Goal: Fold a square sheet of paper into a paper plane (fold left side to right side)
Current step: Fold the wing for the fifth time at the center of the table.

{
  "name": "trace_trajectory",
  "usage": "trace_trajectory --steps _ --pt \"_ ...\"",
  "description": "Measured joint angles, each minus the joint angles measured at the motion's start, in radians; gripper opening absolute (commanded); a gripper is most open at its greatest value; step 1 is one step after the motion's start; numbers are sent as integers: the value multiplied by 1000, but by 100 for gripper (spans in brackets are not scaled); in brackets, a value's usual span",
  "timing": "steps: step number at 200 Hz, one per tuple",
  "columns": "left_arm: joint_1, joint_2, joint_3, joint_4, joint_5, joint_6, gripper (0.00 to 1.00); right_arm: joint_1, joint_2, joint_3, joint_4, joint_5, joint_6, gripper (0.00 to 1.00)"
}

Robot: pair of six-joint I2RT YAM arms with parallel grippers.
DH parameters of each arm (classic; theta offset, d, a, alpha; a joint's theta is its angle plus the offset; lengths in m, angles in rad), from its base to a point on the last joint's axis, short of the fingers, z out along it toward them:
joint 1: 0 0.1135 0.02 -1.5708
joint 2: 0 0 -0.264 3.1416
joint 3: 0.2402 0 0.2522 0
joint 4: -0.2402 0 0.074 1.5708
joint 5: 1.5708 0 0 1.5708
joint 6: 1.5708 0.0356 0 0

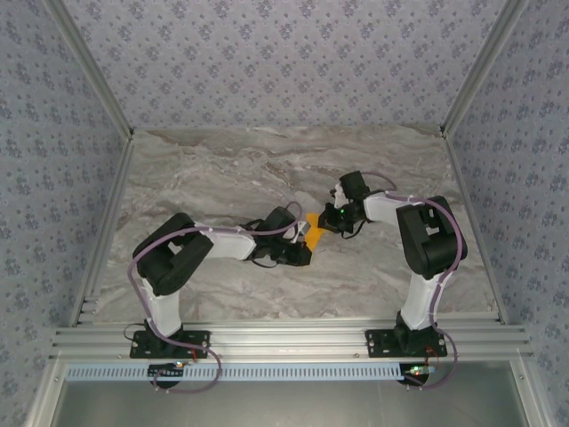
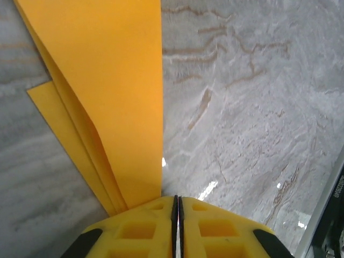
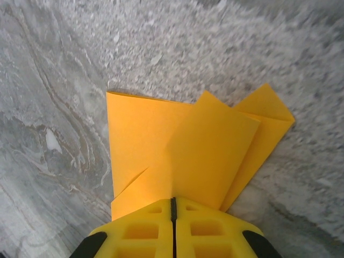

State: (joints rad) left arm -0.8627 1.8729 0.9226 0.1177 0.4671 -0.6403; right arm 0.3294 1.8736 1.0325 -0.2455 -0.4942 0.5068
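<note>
The square sheet of paper (image 1: 313, 221) is orange-yellow, partly folded into overlapping flaps, and lies mid-table between my two grippers. In the right wrist view the sheet (image 3: 156, 140) lies flat ahead of my right gripper (image 3: 173, 200). Its jaws are shut and its tips rest on the near edge, where a crease runs up from the seam. In the left wrist view the sheet's layers (image 2: 107, 97) rise slightly off the marble beside my left gripper (image 2: 178, 200). Those jaws are shut, and the paper meets the left finger (image 2: 140, 226) with none visible in the seam. From above, the left gripper (image 1: 305, 234) and right gripper (image 1: 330, 219) flank the sheet.
The marble tabletop (image 1: 267, 169) stretches open behind and to both sides of the paper. Patterned walls (image 1: 284, 53) and metal rails (image 1: 284, 338) bound the table. A black frame part (image 2: 330, 215) edges the left wrist view at lower right.
</note>
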Motion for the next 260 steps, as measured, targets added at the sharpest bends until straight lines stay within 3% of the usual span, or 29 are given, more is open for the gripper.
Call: trace_trajectory --steps 33,96,136,174,206,260 --pt "-6 -55 -55 -23 -15 0 8 1 0 1 -6 -7 0 8" --pt "8 -145 -78 -219 10 19 8 1 0 1 -6 -8 -3 8" --pt "43 -168 35 -272 47 34 11 1 0 3 -9 -8 -3 8" --pt "35 -72 175 -261 71 55 15 3 0 5 -11 -6 -3 8" --pt "29 25 197 -276 44 67 15 3 0 5 -11 -6 -4 8" --pt "30 48 165 -263 -15 63 7 5 -16 -18 18 -10 -13 8"
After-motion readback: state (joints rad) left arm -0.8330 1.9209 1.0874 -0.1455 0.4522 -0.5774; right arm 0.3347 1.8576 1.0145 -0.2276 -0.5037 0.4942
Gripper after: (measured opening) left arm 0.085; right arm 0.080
